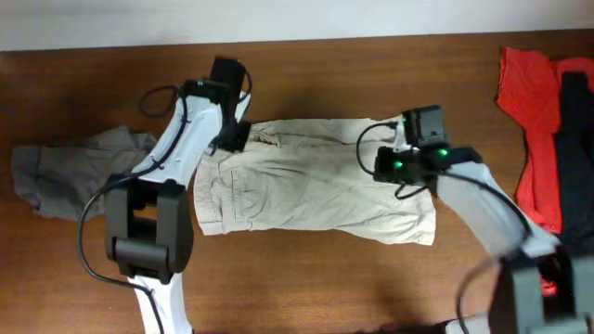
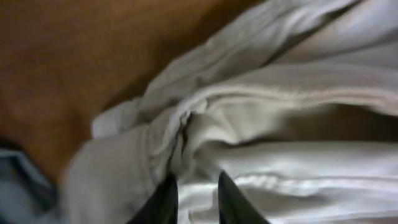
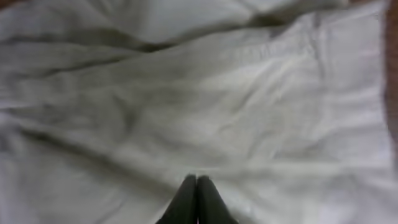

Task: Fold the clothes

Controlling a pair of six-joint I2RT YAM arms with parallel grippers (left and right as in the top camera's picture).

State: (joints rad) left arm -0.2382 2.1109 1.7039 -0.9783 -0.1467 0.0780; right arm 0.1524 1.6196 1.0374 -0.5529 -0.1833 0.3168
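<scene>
Light beige shorts [image 1: 316,181] lie spread flat across the middle of the table, waistband to the left. My left gripper [image 1: 234,137] is at their upper left corner, by the waistband. In the left wrist view its fingertips [image 2: 168,193] stand a little apart with a bunched fold of the beige shorts [image 2: 261,118] between them, the gripper [image 2: 198,186] not yet shut on it. My right gripper [image 1: 401,148] hovers over the shorts' upper right part. In the right wrist view it [image 3: 196,179] is shut, tips together just above the smooth fabric [image 3: 205,106], with nothing seen between them.
A crumpled gray garment [image 1: 74,167] lies at the table's left edge. A red garment [image 1: 529,111] and a black one [image 1: 575,139] are piled at the right edge. Brown wooden table [image 1: 325,278] shows in front of the shorts.
</scene>
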